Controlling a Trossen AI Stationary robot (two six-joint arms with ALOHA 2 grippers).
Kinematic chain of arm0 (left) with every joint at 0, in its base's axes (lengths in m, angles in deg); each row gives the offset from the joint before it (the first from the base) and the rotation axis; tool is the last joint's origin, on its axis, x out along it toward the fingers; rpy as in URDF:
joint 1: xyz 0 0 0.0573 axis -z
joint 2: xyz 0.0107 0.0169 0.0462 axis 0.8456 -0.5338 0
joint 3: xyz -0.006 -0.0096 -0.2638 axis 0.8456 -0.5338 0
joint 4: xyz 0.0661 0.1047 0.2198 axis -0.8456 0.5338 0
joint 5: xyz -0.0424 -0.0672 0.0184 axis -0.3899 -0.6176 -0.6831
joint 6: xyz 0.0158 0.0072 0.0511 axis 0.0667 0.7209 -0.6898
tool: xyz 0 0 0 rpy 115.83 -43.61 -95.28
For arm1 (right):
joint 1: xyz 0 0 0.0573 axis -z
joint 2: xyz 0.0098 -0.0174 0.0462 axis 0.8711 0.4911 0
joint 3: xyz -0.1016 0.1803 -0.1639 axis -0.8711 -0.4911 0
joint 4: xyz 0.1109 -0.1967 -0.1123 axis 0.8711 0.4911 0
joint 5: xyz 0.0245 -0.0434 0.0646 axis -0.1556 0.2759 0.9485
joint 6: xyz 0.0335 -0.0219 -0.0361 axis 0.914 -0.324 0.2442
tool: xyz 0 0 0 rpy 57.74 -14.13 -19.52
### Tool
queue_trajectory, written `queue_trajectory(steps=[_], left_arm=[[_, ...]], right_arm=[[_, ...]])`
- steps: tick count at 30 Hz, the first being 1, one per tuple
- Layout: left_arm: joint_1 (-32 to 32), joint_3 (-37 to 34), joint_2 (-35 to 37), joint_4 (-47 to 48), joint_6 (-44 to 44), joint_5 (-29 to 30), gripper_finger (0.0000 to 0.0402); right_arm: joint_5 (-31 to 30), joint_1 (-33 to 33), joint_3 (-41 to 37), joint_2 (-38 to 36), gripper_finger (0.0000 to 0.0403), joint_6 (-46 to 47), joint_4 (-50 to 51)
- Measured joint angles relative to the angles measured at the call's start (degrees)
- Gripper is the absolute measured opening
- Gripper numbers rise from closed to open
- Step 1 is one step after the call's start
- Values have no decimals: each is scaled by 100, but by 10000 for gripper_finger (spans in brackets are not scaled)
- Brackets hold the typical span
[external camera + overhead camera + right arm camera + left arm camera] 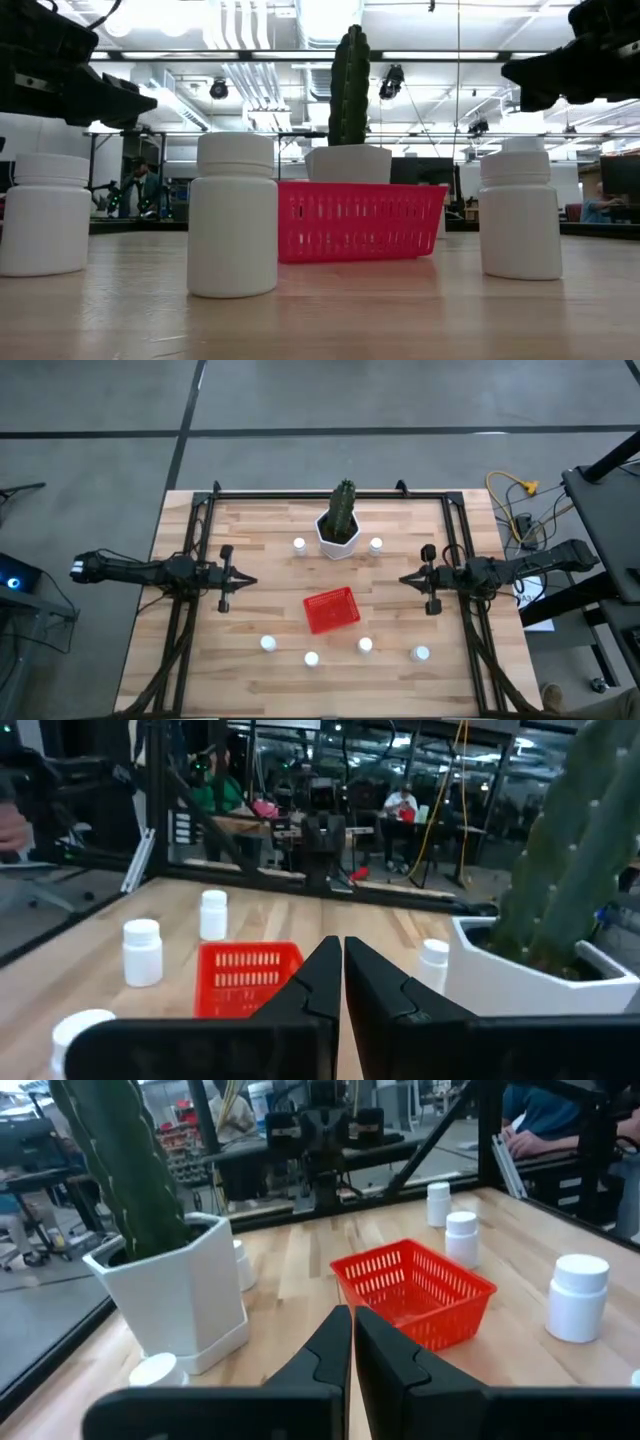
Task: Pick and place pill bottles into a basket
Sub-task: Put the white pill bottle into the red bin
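The red basket (331,610) stands on its base at the table's middle; it also shows in the left wrist view (415,1290). Several white pill bottles stand upright on the table: two beside the pot (299,545) (376,545), the others in a row along the near side (268,644) (311,659) (365,646) (421,654). My left gripper (250,581) is shut and empty at the left, above the table. My right gripper (404,579) is shut and empty at the right, facing it.
A white hexagonal pot with a green cactus (340,525) stands at the far middle, between two bottles. A black frame (320,493) runs along the table's far edge and sides. People sit in the room beyond the table.
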Motion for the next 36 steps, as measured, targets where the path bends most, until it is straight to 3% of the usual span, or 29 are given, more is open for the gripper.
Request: queue_trajectory(steps=[5, 17, 36], left_arm=[[0, 0, 141, 4, 0, -30, 0], [0, -4, 159, 13, -4, -147, 0], [0, -7, 152, 8, -7, -150, 0]], right_arm=[[-70, 3, 0, -7, 9, -53, 43], [-1074, 47, 0, -520, 8, -697, 28], [-913, 320, 0, -1513, 9, -922, 462]])
